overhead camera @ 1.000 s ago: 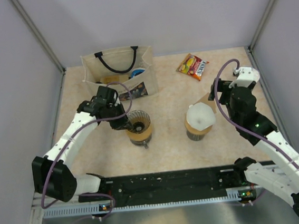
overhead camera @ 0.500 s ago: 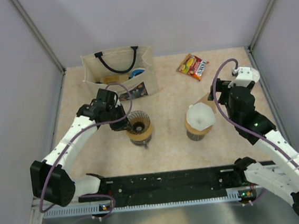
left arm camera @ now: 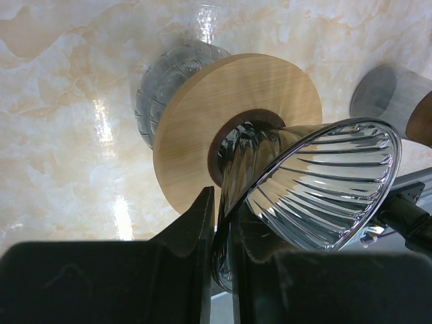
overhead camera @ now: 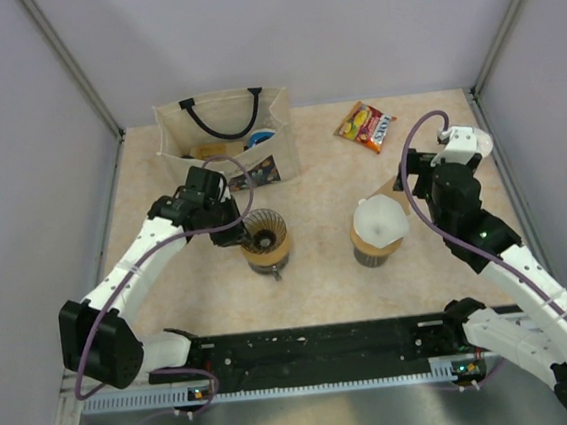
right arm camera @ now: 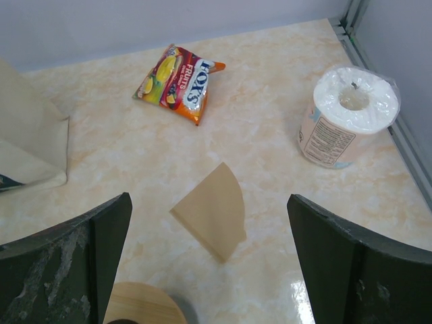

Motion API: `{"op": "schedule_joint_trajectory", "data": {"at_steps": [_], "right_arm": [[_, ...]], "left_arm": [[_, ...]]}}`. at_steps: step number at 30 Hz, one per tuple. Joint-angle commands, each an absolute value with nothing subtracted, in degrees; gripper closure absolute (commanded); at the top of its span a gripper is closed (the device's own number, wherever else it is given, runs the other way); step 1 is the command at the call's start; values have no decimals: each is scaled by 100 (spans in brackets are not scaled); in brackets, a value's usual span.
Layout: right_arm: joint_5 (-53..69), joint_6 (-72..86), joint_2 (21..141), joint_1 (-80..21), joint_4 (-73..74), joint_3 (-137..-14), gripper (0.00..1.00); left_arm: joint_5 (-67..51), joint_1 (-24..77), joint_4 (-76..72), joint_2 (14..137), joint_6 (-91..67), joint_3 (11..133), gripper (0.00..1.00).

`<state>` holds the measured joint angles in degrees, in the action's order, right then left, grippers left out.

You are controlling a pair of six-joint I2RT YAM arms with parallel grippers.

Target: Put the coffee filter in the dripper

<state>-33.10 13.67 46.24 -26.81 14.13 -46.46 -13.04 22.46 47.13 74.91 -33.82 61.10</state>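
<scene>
Table [overhead camera: 319, 269]: marbled beige top, both arms at its near edge.
Tote bag [overhead camera: 224, 138]: cream, far left.
Left gripper [left arm camera: 219, 202]: fingers pinched on the rim of the dripper [left arm camera: 324, 182]. Only the left wrist view shows this; there the ribbed cone leans, tip in the centre hole of the tan ring [left arm camera: 202, 121], over a glass cup [left arm camera: 158, 94].
Right gripper [right arm camera: 208, 198]: jaws spread wide, holding nothing.
White cone [overhead camera: 379, 220]: centre right.
Paper roll [right arm camera: 347, 116]: far right, partly hidden from above by the right gripper.
Snack packet [right arm camera: 179, 82]: far side.
Coffee filter [right arm camera: 214, 210]: flat on the table below the right gripper, largely hidden from above.
Since a second ago: arms barely shifted; objects unmoved.
</scene>
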Motion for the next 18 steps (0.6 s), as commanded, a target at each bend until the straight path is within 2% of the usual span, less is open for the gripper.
{"op": "schedule_joint_trajectory", "data": {"at_steps": [1, 4, 6, 9, 14, 18], "right_arm": [[-3384, 1380, 4623, -2646, 1231, -4685, 1], [-3384, 1371, 4632, -2646, 1239, -4685, 1], [-3375, 1389, 4632, -2646, 1239, -4685, 1], [-3384, 1389, 4632, -2646, 1239, -4693, 1], [-3331, 1362, 4676, -2646, 1230, -4693, 1], [-3313, 1371, 4711, -2654, 1222, -4702, 1]], "left_arm": [[-422, 2267, 5396, 7884, -3155, 5906, 98], [-509, 2268, 5370, 7805, -3138, 5950, 86], [-589, 2259, 5370, 7752, -3120, 5994, 81], [-624, 2268, 5335, 7699, -3120, 6055, 80], [-755, 2259, 5221, 7638, -3146, 6170, 63], [-861, 2268, 5115, 7532, -3146, 6293, 59]]}}
